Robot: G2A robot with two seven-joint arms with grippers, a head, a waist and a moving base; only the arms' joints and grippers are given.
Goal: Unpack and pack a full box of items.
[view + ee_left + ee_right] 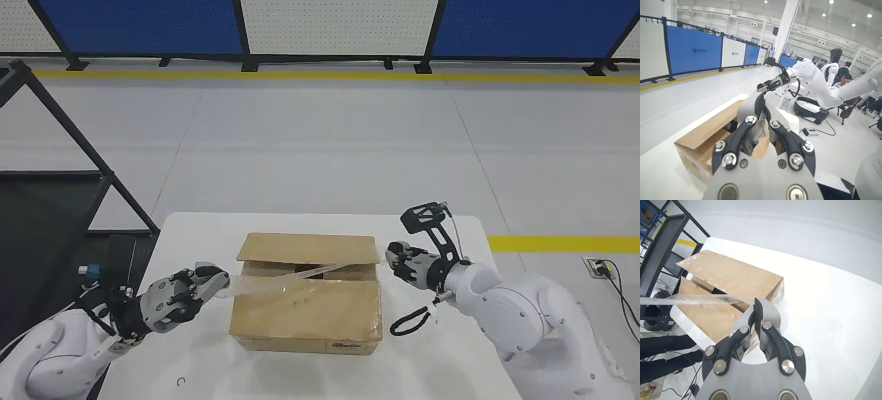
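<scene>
Brown cardboard box (pixel 305 310) sits mid-table on the white round-cornered table (pixel 440 350), long sides parallel w/ the table's far edge and close to it. A wider band of bare top lies on the robot's side. Top flaps are partly apart: a dark gap runs along the centre seam, and the far flap is tilted up a bit in the right wrist view (pixel 725 275).

A strip of clear packing tape (pixel 300 275) stretches taut across the box top, low on the robot's left and rising slightly toward the right far corner.

Left gripper (pixel 215 283) is just off the box's left short edge, above bare table. Its fingers are pressed together, pinching the crumpled tape end (pixel 760 123).

Right gripper (pixel 393 258) is just beside the box's right far corner, w/ open table to its outer side. Its fingers (pixel 758 313) are pressed together. The tape's other end (pixel 693 300) stops right by the tips, poss. stuck to the box edge rather than held; can't tell.

A black metal frame (pixel 60 150) stands off the table's left side, apart from the left arm.
</scene>
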